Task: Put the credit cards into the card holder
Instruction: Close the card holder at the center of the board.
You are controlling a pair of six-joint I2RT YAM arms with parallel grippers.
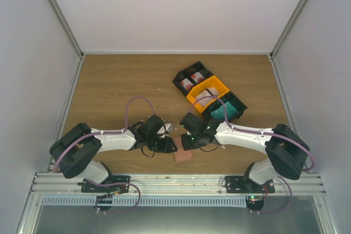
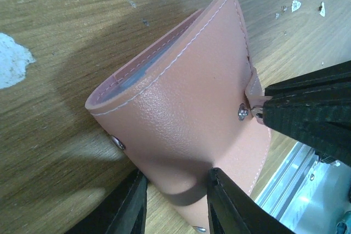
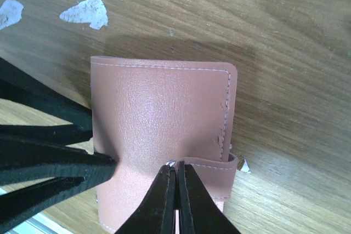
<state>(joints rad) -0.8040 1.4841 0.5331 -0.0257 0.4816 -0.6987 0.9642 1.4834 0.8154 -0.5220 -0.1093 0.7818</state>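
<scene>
Card holder (image 1: 182, 155) at desk (image 1: 109, 86) 6 o'clock, ajar: left gripper (image 2: 175, 190) is part open around its fold, right gripper (image 3: 176, 176) is pressed together on its strap (image 3: 211, 176); credit cards (image 1: 222, 112) sit in bins (image 1: 193, 98) at 1 o'clock, apparently none inserted yet.

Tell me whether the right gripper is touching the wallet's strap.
Touching. The right wrist view shows the right gripper, jaws shut, pinching the strap of the wallet, with no gap.

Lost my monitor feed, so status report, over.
Left gripper part open around card holder's fold. Right gripper pinching its snap tab. Credit cards in bins, farther back. Only white flecks nearby.
</scene>
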